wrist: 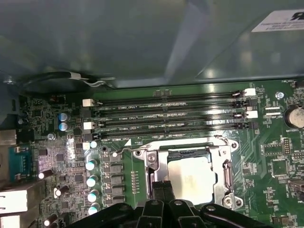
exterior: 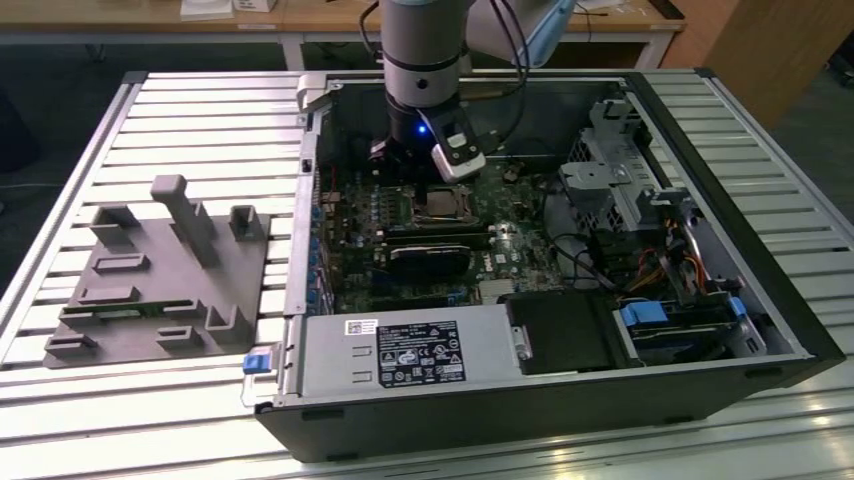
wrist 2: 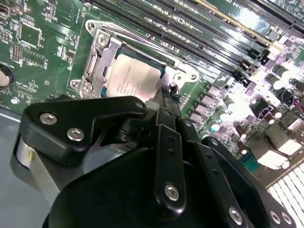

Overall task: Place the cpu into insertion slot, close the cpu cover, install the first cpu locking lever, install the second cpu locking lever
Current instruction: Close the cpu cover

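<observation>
The cpu (wrist: 192,173) lies flat in the insertion slot (exterior: 441,207), its pale metal face up, also seen in the second wrist view as the cpu (wrist 2: 133,80). The silvery cpu cover (wrist: 227,175) lies down around it, framing the chip through its window; the cover (wrist 2: 95,66) shows the same. A thin metal lever rod (wrist: 175,144) runs along the socket's side nearest the memory slots. My gripper (wrist: 162,189) hovers at the socket's edge just beside the chip, fingers pressed together and holding nothing. Its tip (wrist 2: 166,92) sits next to the cover's corner.
Long black memory slots (wrist: 171,114) run beside the socket. A black card (exterior: 427,260), power supply (exterior: 400,355) and drive cage (exterior: 667,325) crowd the open case (exterior: 534,420). A grey fixture (exterior: 154,275) rests on the slatted table at the exterior view's left.
</observation>
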{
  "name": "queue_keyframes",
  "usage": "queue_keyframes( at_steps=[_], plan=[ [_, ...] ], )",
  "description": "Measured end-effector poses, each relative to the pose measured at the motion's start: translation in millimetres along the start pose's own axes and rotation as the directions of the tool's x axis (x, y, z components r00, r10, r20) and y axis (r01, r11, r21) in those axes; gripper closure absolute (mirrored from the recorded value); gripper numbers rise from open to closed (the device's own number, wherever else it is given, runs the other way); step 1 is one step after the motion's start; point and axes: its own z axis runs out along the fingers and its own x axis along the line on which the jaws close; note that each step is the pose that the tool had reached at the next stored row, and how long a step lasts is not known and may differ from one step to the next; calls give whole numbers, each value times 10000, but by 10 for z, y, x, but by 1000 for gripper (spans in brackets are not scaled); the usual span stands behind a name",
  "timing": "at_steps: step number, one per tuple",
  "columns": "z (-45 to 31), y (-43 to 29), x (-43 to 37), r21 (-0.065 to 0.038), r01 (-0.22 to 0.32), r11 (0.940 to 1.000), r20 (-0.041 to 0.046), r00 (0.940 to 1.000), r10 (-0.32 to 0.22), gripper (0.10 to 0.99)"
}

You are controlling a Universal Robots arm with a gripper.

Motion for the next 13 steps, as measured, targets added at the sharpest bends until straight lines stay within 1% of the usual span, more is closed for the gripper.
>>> queue_keyframes(
  at_steps=[3,4,5,6,7,8,9,13],
  plan=[
    [5,9,1,1,1,10000,-1,10000,-1,980],
    [13,29,3,0,1,10000,0,10000,-1,980],
    [125,24,8,0,2,10000,0,10000,-2,980],
    [123,26,8,5,1,10000,-3,10000,-1,980],
    [113,28,9,5,0,10000,-2,10000,0,980],
    [-37,40,2,2,0,10000,-1,10000,0,980],
    [-51,41,1,2,1,10000,0,10000,-1,980],
    [-51,41,1,4,2,10000,0,10000,-2,980]
  ],
)
